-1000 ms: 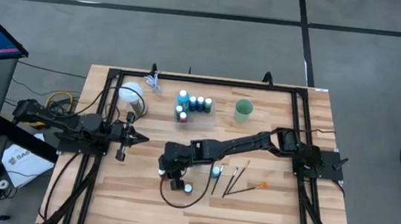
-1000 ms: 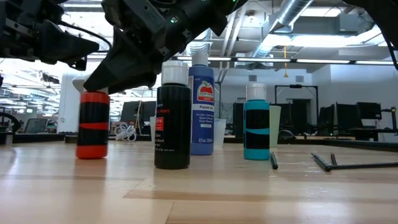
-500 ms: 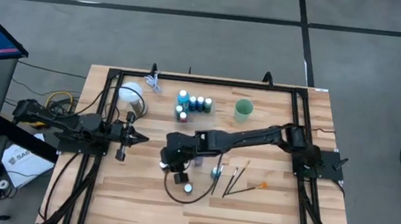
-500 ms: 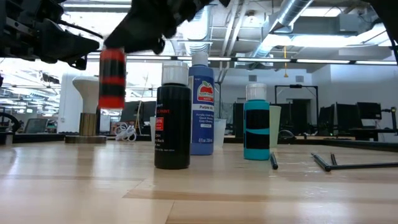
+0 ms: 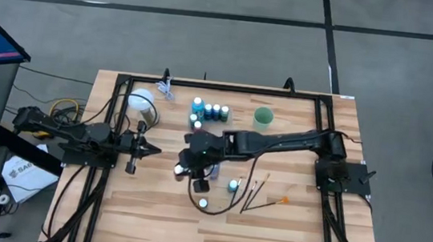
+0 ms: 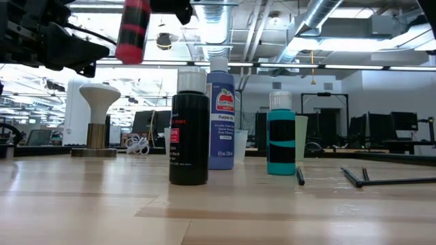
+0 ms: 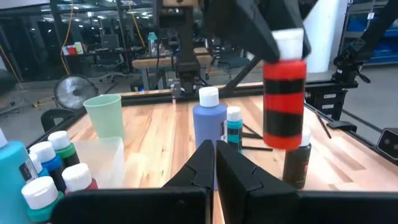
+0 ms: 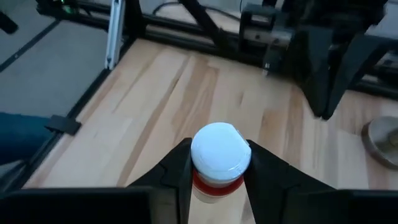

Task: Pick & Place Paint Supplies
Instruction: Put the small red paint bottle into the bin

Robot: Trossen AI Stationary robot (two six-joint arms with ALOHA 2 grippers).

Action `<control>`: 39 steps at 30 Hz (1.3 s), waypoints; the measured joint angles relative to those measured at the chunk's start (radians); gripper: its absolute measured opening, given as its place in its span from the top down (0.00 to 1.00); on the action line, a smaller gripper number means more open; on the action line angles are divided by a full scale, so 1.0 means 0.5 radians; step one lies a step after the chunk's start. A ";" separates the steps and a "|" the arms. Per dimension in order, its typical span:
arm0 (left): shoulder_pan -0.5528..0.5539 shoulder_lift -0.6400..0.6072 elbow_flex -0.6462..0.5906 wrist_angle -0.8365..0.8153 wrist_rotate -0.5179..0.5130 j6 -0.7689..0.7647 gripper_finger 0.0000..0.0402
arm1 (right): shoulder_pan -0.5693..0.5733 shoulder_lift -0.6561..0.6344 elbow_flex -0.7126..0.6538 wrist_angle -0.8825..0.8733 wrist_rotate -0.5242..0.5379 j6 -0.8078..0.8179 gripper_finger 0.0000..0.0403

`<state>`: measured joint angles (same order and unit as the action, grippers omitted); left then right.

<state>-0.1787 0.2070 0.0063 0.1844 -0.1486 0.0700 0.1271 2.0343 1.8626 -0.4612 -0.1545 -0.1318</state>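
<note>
My right gripper (image 5: 190, 165) is shut on a red paint bottle (image 6: 133, 30) with a black band and white cap, high above the table's middle. The bottle also shows in the left wrist view (image 7: 285, 99). A black bottle (image 6: 189, 129), a blue bottle (image 6: 221, 116) and a teal bottle (image 5: 232, 185) stand upright on the table nearby. Thin dark brushes (image 5: 256, 191), one orange-tipped (image 5: 282, 200), lie flat to the right of them. My left gripper (image 5: 149, 151) is shut and empty at the table's left. My right gripper pinches the red bottle's top end, at and just under the white cap (image 8: 214, 182), between its two fingers (image 8: 177, 168). The fingers come from above, slanting down. The bottle hangs below them, close to upright, lifted clear of the table.
A clear tray (image 5: 226, 125) with several bottles stands at the far middle, with a translucent green cup (image 5: 263, 119) to its right. A white mushroom-shaped stand (image 5: 142, 101) is at the far left. Black frame rails run along the table's left, right and far sides.
My right gripper, shut on the red bottle, has gone up and toward the table's far edge. The bottle stood on the table a second ago and is now lifted clear, well above the other bottles.
</note>
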 joint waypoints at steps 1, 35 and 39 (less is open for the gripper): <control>0.000 0.000 0.000 0.002 0.001 0.000 1.00 | -0.003 -0.017 0.000 -0.024 0.000 -0.001 0.74; 0.000 0.024 0.000 0.038 0.001 0.000 1.00 | -0.810 -0.643 -0.266 -0.446 0.203 -0.124 0.74; 0.000 0.024 0.000 0.039 0.001 0.000 1.00 | -0.906 -0.641 -0.520 -0.133 0.098 -0.087 0.74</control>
<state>-0.1787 0.2188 0.0063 0.2039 -0.1483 0.0700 -0.3257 1.7137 1.6027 -0.5279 -0.1057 -0.1753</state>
